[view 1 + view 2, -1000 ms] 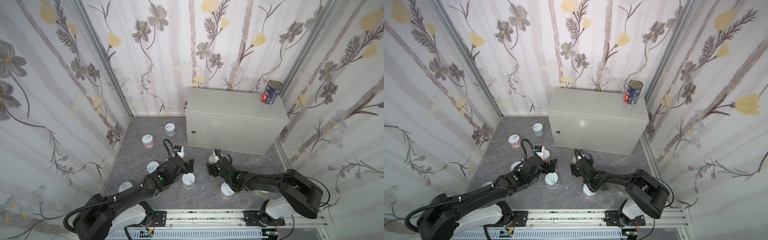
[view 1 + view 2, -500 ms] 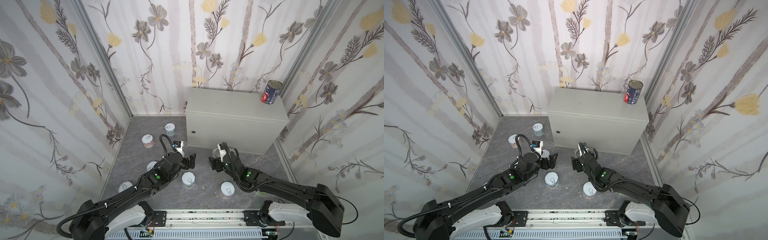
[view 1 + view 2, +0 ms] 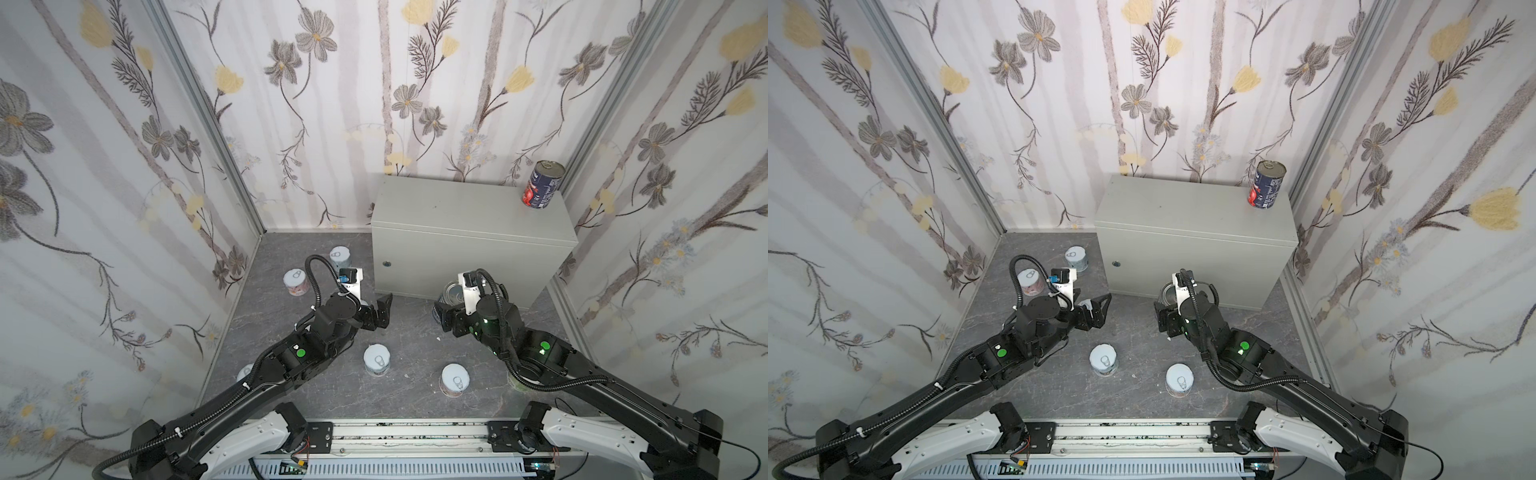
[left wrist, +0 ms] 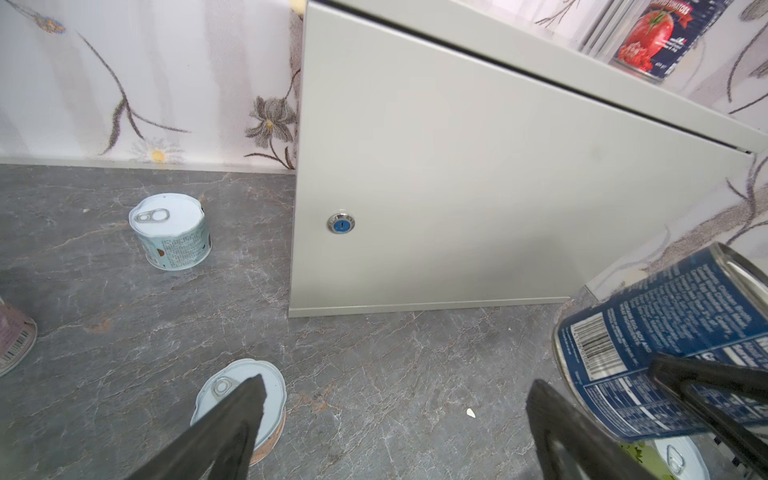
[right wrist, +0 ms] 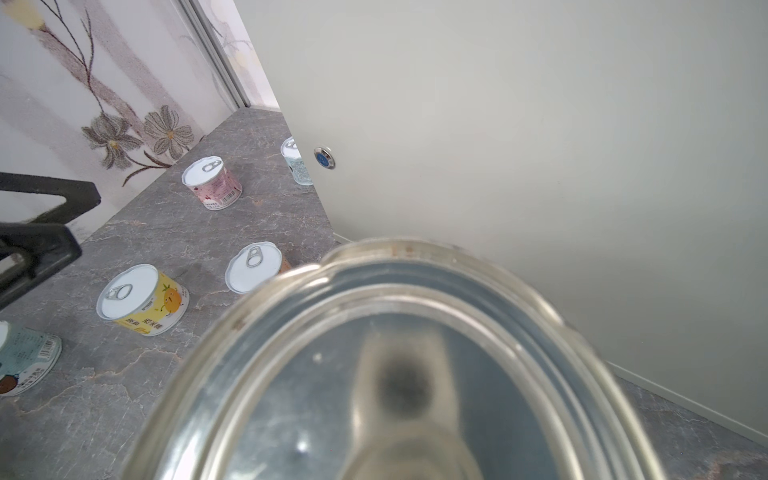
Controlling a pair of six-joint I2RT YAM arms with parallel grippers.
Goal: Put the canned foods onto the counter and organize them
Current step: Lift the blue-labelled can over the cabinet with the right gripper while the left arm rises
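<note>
Nearest the rail, the middle short can (image 3: 377,360) and the right short can (image 3: 455,379) stood upright on the dark marbled floor (image 3: 407,332), well apart from each other. Just beyond them the left gripper (image 3: 380,309) hung over the floor with its jaws spread wide and nothing between them. Across from it, the right gripper (image 3: 445,306) was clamped around the blue soup can (image 4: 665,353), which was tilted in front of the counter (image 3: 469,216). Farther back, a pink can (image 3: 296,281) and a teal can (image 3: 340,257) stood on the floor, the teal one close beside the counter. The navy-and-red can (image 3: 543,185) stood upright on the counter's far right corner.
</note>
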